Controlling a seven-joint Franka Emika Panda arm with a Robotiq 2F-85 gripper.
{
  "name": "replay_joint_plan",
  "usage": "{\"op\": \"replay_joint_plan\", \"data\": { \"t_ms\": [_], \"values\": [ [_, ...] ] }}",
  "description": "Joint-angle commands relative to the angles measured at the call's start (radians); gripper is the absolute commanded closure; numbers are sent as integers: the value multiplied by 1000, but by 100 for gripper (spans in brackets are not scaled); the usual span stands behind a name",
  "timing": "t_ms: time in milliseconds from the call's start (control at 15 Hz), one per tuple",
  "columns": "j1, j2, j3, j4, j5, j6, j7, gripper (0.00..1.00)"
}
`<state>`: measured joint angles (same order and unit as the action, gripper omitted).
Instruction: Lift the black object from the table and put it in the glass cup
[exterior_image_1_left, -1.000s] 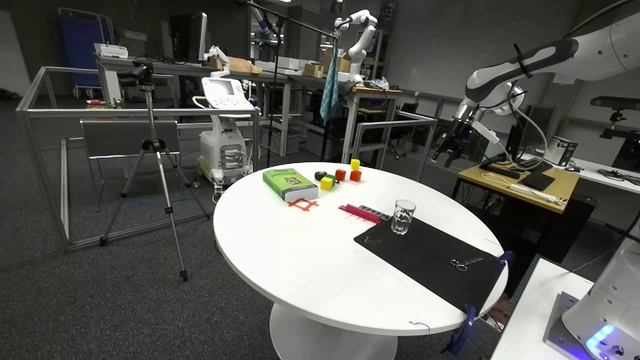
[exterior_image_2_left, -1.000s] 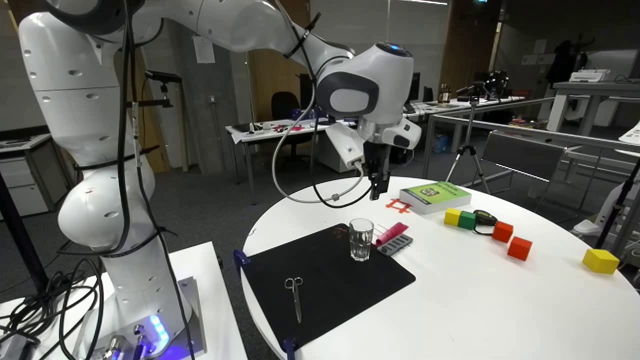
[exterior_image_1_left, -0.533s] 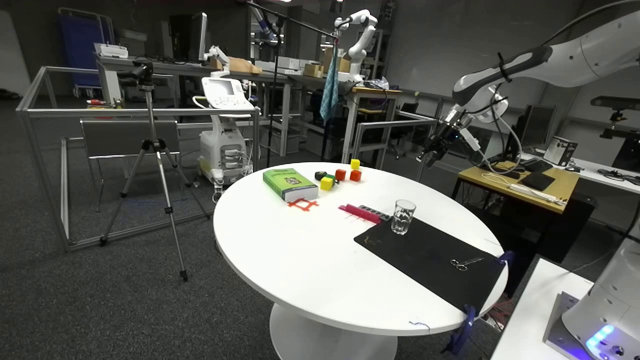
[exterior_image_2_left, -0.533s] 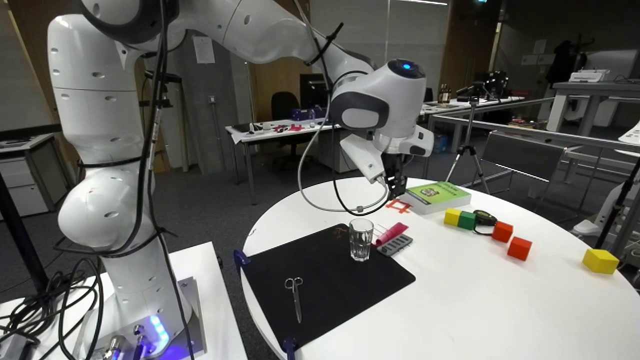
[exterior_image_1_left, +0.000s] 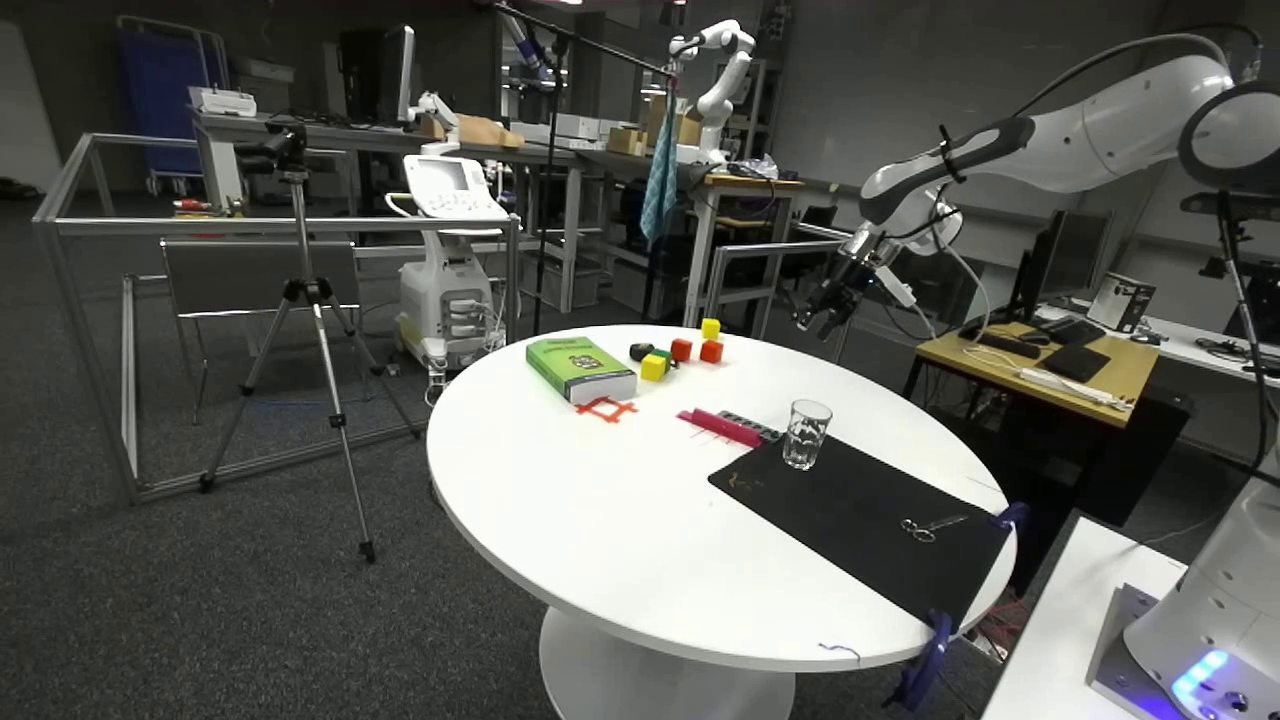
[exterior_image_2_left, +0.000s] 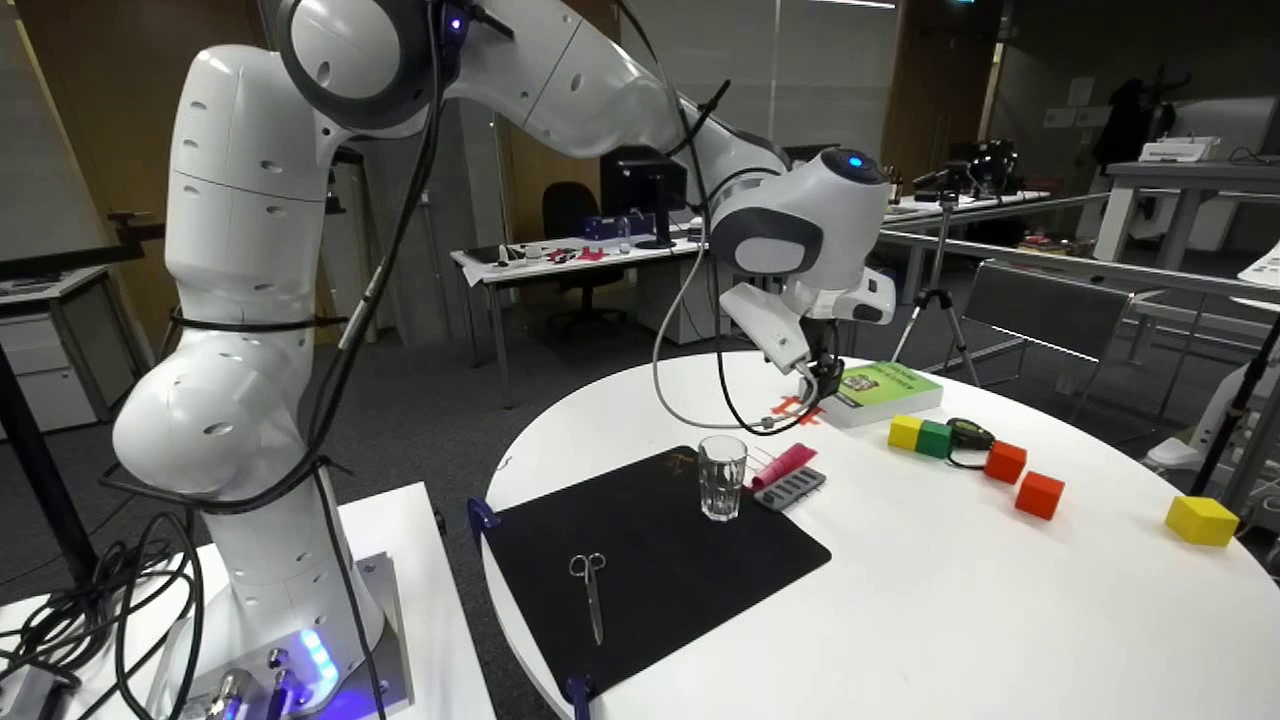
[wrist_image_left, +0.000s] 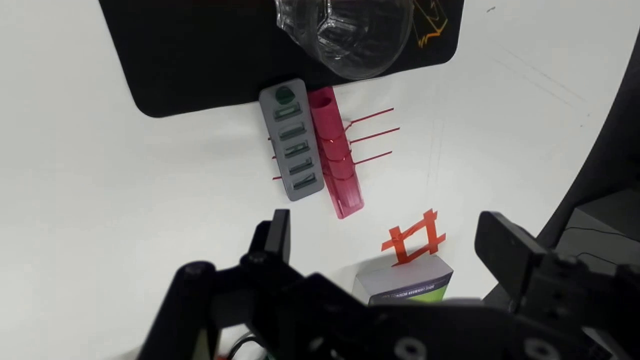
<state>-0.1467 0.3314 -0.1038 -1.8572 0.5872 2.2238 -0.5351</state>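
The glass cup stands upright on the black mat near its edge, seen in both exterior views. At the top of the wrist view it is partly cut off. The round white table carries everything. No slim black stick shows; it is hidden or out of view. My gripper is in the air above the table, higher than the cup and apart from it. In the wrist view its fingers are wide apart with nothing between them. In an exterior view the gripper appears in front of the green book.
The black mat bears scissors. A grey slotted block and a pink tube holder lie beside the cup. Orange tape, the green book, a tape measure and coloured cubes lie farther off.
The arm has swung across the table, leftward in an exterior view and rightward in an exterior view, and the gripper is slightly lower. The things on the table have not moved.
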Motion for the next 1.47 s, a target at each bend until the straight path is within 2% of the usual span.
{"op": "replay_joint_plan", "data": {
  "t_ms": [0, 400, 667, 933, 1200, 1400],
  "values": [
    [-36, 6, 39, 8, -16, 2, 12, 0],
    [-42, 10, 40, 21, -15, -7, 14, 0],
    [-31, 69, 44, 62, -107, -27, 47, 0],
    [-45, 177, 58, 195, -179, -116, 135, 0],
    [-99, 318, 100, 413, -115, -294, 197, 0],
    [-131, 425, 116, 580, -109, -389, 241, 0]
  ]
}}
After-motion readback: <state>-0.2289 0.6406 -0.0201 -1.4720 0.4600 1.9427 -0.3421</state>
